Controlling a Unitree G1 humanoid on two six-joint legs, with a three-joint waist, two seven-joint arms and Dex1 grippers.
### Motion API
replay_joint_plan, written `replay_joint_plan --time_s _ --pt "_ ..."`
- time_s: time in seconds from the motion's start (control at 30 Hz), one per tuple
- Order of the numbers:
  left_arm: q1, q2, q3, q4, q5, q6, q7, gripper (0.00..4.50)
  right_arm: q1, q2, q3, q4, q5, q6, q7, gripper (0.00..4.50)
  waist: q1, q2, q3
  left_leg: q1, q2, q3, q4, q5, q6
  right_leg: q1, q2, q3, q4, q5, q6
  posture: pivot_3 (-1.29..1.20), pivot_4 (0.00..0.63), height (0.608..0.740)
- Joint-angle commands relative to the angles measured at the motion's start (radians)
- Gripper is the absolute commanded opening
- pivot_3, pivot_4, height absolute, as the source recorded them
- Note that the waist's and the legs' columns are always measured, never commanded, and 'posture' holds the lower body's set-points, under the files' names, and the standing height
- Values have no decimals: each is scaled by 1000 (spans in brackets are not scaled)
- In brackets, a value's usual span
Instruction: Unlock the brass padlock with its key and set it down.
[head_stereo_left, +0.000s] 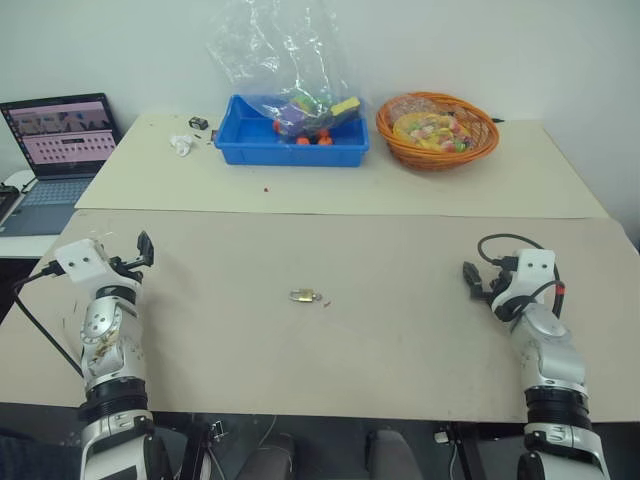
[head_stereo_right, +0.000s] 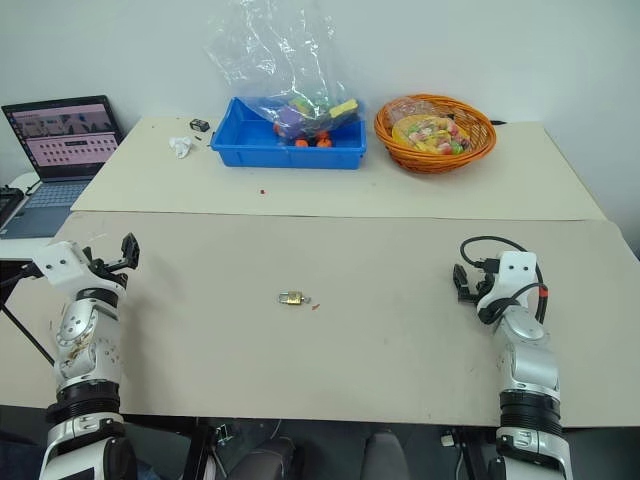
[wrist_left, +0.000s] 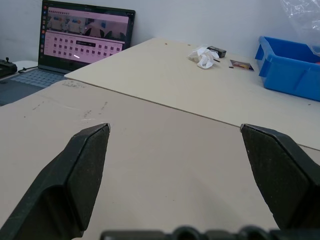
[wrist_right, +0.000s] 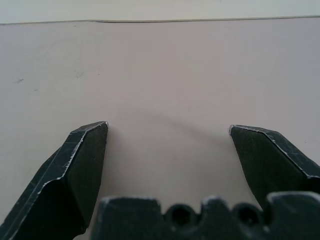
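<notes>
The left gripper (wrist_left: 175, 135) stands with its fingers spread wide and nothing between them, hovering over the left side of the near counter (head_stereo_left: 400, 330); the right gripper (wrist_right: 169, 131) is likewise fully spread and empty, over the right side of the same surface. The brass padlock (head_stereo_left: 306, 295) lies flat near the middle of the near counter, well apart from both grippers, with a small reddish speck just beside it. On the far counter (head_stereo_left: 480, 185), which abuts the near one along a visible seam, a blue bin (head_stereo_left: 290, 132) holds colourful small items, among them orange, purple and yellow pieces, and a crumpled clear plastic bag (head_stereo_left: 275, 50) that rises out of it. Beside the bin to the right, an orange woven basket (head_stereo_left: 437, 130) holds brightly wrapped items; what they are cannot be told. The near counter is open between the grippers, and the padlock has bare surface on every side. A crumpled white scrap (head_stereo_left: 181, 146) and a small dark object (head_stereo_left: 198, 123) lie on the far counter left of the bin. An open laptop (head_stereo_left: 58, 140) with a lit screen stands on a separate surface beyond the left edge. A black cable (head_stereo_left: 500, 242) loops at the right wrist.
</notes>
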Motion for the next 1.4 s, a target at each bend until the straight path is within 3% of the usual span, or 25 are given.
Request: replay_joint_plan --time_s 0.03,0.1,0.2,0.37,0.5,0.67,0.77,0.97,1.27,1.4 --pt "-14 25 -22 11 4 -16 -64 4459 -16 -10 -6 12 -7 -15 -7 4500 0 0 0 0 0 0 0 0 0 0 0 0 0 0 0 0 150 740" --pt "-50 44 -58 73 -1 -10 -158 4459 -17 -21 8 13 -21 -4 -1 4500 2 0 0 0 0 0 0 0 0 0 0 0 0 0 0 0 150 740" --pt "-96 79 -125 95 -12 23 -323 4459 -24 -57 41 -36 30 65 127 4500 3 0 0 0 -1 0 0 0 0 0 0 0 1 0 0 0 150 740" --pt "-113 108 -384 -8 35 49 -703 4459 38 -194 228 -335 243 210 634 4500 -7 0 0 -4 0 1 0 -1 1 -4 0 -1 0 0 0 0 150 740" --pt "-71 189 -475 -176 -31 127 -954 4459 62 -308 300 -529 399 305 898 4500 -20 1 1 -16 1 0 3 -1 2 -13 -1 -1 2 2 2 0 150 740" --pt "-41 293 -530 -226 -30 128 -1157 4459 10 -302 331 -532 370 302 870 4500 -23 1 2 -16 1 0 3 -1 2 -15 -1 0 -2 2 2 0 150 740" --pt "-119 317 -563 -97 21 49 -1257 4459 9 -282 328 -544 360 295 831 4500 -3 2 2 -14 0 0 3 -1 2 -15 -1 0 0 2 2 0 150 740" --pt "-263 248 -616 120 95 -108 -1334 4459 66 -262 298 -596 356 296 746 4500 24 1 3 -16 -1 -1 4 0 1 -14 -1 -3 -1 3 1 0 150 740" --pt "-435 97 -640 463 202 -460 -1343 4459 173 -241 245 -681 382 303 651 4500 13 0 3 -18 -2 0 8 -1 2 -14 -1 -3 -1 3 2 0 150 740" --pt "-485 55 -637 582 238 -527 -1331 4459 181 -242 259 -695 362 295 635 4500 5 0 3 -18 -2 0 10 -1 2 -14 -1 -3 0 4 2 0 150 740"
